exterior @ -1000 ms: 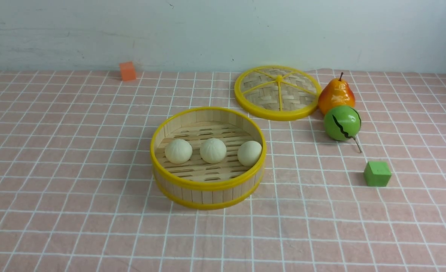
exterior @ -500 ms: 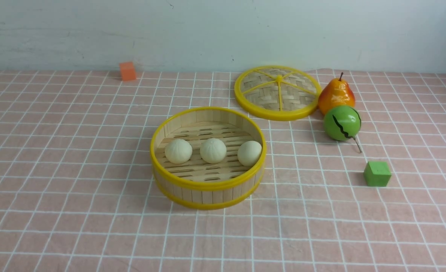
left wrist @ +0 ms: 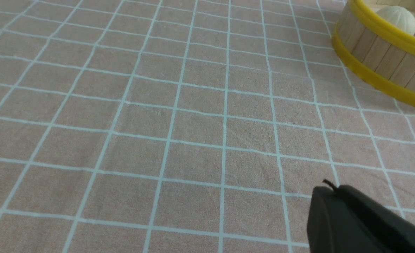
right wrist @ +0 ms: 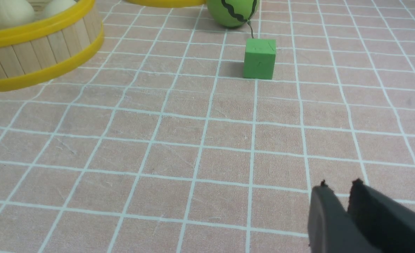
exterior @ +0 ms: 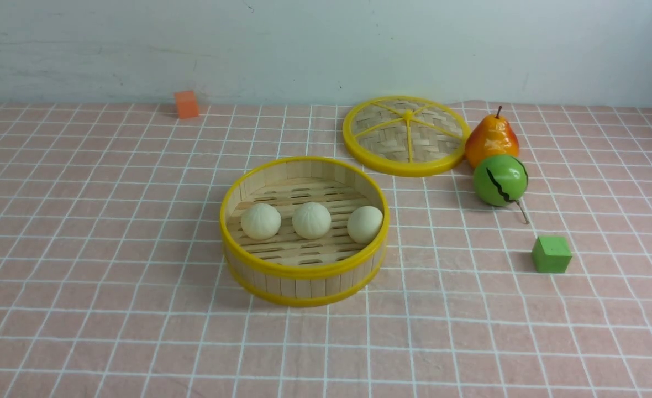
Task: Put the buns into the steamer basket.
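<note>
The steamer basket [exterior: 304,271] stands mid-table on the pink checked cloth. Three cream-white buns lie in a row on its slatted floor: left [exterior: 261,221], middle [exterior: 311,220], right [exterior: 364,224]. Neither arm shows in the front view. In the left wrist view my left gripper [left wrist: 330,188] is shut and empty over bare cloth, well away from the basket [left wrist: 380,52]. In the right wrist view my right gripper [right wrist: 339,186] is part open and empty, over bare cloth away from the basket [right wrist: 35,52].
The flat woven lid [exterior: 406,135] lies behind the basket to the right. An orange pear [exterior: 492,141], a green ball with a black crack [exterior: 500,179] and a green cube [exterior: 551,254] sit at the right. An orange cube [exterior: 186,104] is at the far wall.
</note>
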`<action>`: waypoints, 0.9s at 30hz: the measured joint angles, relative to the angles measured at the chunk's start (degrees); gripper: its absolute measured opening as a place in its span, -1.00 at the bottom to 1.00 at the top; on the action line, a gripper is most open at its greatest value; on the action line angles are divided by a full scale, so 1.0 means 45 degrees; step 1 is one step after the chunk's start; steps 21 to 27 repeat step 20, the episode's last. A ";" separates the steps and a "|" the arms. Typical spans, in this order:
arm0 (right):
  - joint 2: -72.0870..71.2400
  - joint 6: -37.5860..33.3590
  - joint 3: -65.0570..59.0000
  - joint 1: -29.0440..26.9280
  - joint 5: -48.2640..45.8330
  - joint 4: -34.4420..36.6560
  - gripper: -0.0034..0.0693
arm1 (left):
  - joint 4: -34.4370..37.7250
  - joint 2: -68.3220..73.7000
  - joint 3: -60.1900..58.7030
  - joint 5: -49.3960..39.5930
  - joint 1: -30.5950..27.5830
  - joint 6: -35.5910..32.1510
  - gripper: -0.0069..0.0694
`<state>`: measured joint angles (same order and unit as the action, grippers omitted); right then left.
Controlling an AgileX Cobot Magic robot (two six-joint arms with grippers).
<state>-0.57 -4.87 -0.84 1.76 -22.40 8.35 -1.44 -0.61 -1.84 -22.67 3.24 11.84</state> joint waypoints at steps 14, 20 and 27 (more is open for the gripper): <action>0.0000 0.0000 0.0000 0.0000 0.0000 0.0000 -0.56 | 0.0000 0.0000 0.0000 0.0000 0.0000 0.0001 -0.85; 0.0000 0.0000 0.0000 0.0000 0.0000 0.0000 -0.54 | 0.0000 0.0000 0.0000 0.0000 0.0000 0.0001 -0.85; 0.0000 0.0000 0.0000 0.0000 0.0000 0.0000 -0.54 | 0.0000 0.0000 0.0000 0.0000 0.0000 0.0001 -0.85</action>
